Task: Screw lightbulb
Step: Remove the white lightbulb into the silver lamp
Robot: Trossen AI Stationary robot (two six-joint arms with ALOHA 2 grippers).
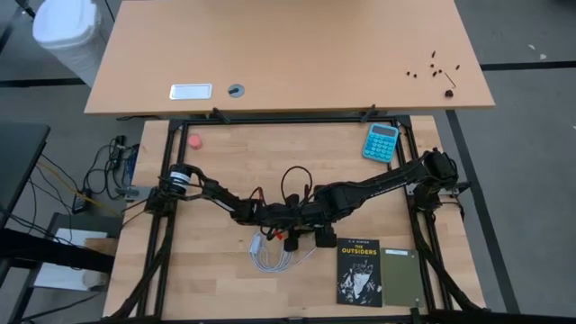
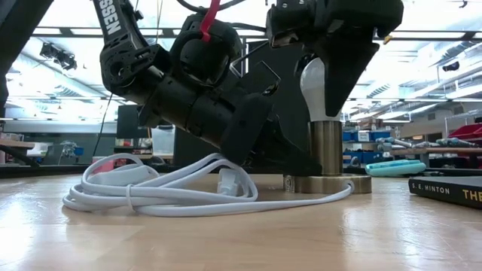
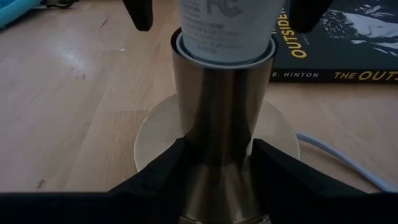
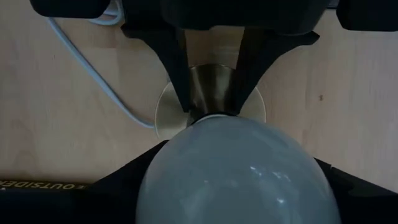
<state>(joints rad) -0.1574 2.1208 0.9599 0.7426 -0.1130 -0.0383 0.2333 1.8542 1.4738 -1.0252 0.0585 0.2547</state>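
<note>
1. Seating is done: the small white pear-shaped lightbulb (image 2: 313, 89) stands upright in the brass cylindrical socket (image 2: 327, 147) on its round base.
2. Left gripper (image 3: 217, 165) is clamped on the socket stem; right gripper (image 4: 233, 177) clasps the lightbulb from above.
3. Left to do, probably: final turns, then release.

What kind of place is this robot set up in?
Likely a lab or workshop: ceiling strip lights and shelves of tools behind the table, plus a second desk beside the rig.
</note>
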